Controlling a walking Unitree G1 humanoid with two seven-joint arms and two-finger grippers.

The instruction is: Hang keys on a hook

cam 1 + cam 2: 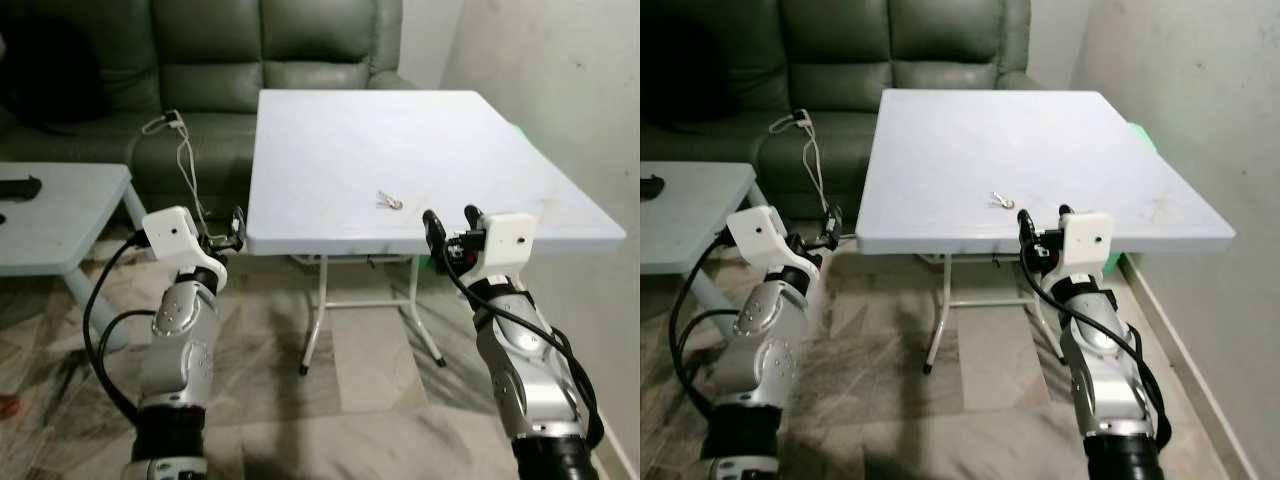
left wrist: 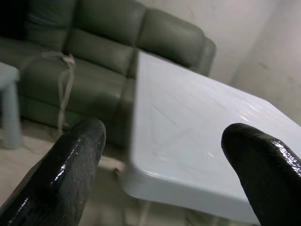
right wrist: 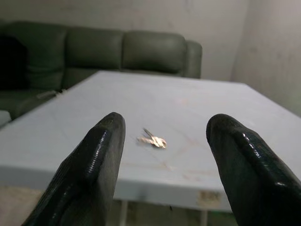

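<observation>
Keys (image 1: pixel 389 202) lie flat near the surface (image 1: pixel 330 130) front edge, so the right claw (image 1: pixel 447 229) hovers just short, spread wide and empty, aligned for pickup; left claw (image 1: pixel 232 233) likewise wide and empty.

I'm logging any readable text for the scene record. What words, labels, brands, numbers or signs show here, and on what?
None can be read.
Small sticker on the front edge of the white square folding table: its print is too blurred to read.
Small silver keys on the tabletop: too small to show any marking.
Open right gripper and open left gripper, dark green leather sofa: no lettering visible.
</observation>
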